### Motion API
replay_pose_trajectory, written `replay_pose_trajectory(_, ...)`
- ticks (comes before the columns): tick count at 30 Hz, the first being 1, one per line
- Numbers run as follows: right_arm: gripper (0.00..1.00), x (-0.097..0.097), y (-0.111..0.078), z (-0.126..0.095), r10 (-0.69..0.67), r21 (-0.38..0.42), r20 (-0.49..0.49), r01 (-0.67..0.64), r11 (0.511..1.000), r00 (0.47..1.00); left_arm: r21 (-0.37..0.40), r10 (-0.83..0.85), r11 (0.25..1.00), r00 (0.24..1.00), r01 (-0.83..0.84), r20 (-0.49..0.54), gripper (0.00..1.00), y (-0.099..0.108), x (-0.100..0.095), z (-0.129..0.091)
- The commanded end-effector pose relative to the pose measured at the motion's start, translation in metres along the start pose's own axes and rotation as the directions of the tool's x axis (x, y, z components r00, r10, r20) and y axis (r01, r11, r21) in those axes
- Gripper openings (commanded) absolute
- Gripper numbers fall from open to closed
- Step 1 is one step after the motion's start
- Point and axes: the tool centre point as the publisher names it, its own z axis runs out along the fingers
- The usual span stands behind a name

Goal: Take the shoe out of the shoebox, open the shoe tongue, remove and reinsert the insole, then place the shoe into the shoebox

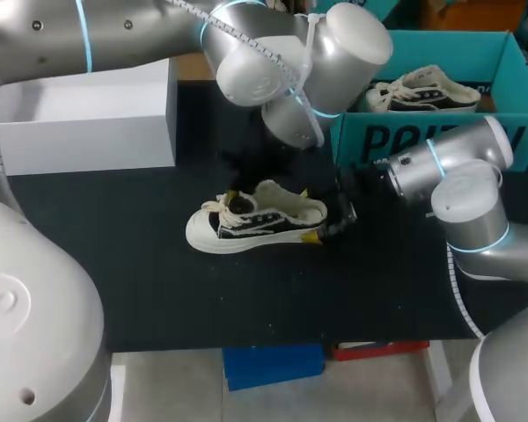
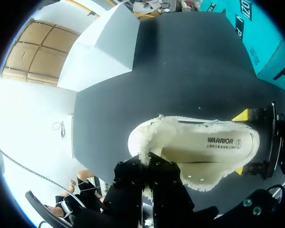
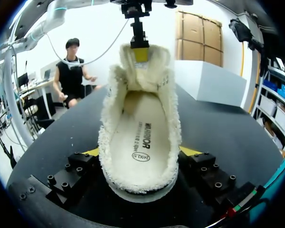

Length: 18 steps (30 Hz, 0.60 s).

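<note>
While the sneaker [image 1: 255,221] lies mid-frame on the table [image 1: 158,290] | my right gripper [image 3: 140,156] clamps its heel | left gripper [image 2: 148,164] pinches the tongue [image 3: 141,59] open | insole [image 3: 140,137] seated | next I need a fingertip under the insole.

**Non-task items on bench**

Black table surface [image 1: 246,299] fills the middle of the head view. White open-topped box [image 1: 88,123] stands on it at upper left, near the back edge. Second sneaker [image 1: 427,90], cream with a black side, lies at upper right.
</note>
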Motion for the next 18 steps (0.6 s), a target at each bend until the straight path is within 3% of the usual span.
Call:
replay_pose_trajectory(1, 0.00, -0.001, -0.001, 0.002, 0.002, 0.001, 0.001, -0.002, 1.000, 1.000, 0.002, -0.006, 1.000, 0.999, 0.006, -0.042, 0.00, 0.003, -0.013, 0.007)
replay_pose_trajectory(12, 0.00, -0.001, -0.001, 0.002, 0.002, 0.001, 0.001, -0.002, 1.000, 1.000, -0.030, -0.025, 0.999, 0.999, 0.024, -0.036, 0.00, 0.007, -0.024, 0.027)
replay_pose_trajectory(13, 0.00, -0.001, -0.001, 0.002, 0.002, 0.001, 0.001, -0.002, 1.000, 1.000, -0.034, -0.026, 0.999, 0.999, 0.024, -0.037, 0.36, 0.007, -0.025, 0.029)
replay_pose_trajectory(14, 0.00, -0.001, -0.001, 0.002, 0.002, 0.001, 0.001, -0.002, 1.000, 1.000, -0.040, -0.028, 0.999, 0.999, 0.027, -0.039, 1.00, 0.007, -0.026, 0.030)
replay_pose_trajectory(18, 0.00, -0.001, -0.001, 0.002, 0.002, 0.001, 0.001, -0.002, 1.000, 1.000, -0.051, -0.038, 0.998, 0.998, 0.036, -0.052, 1.00, 0.008, -0.032, 0.032)
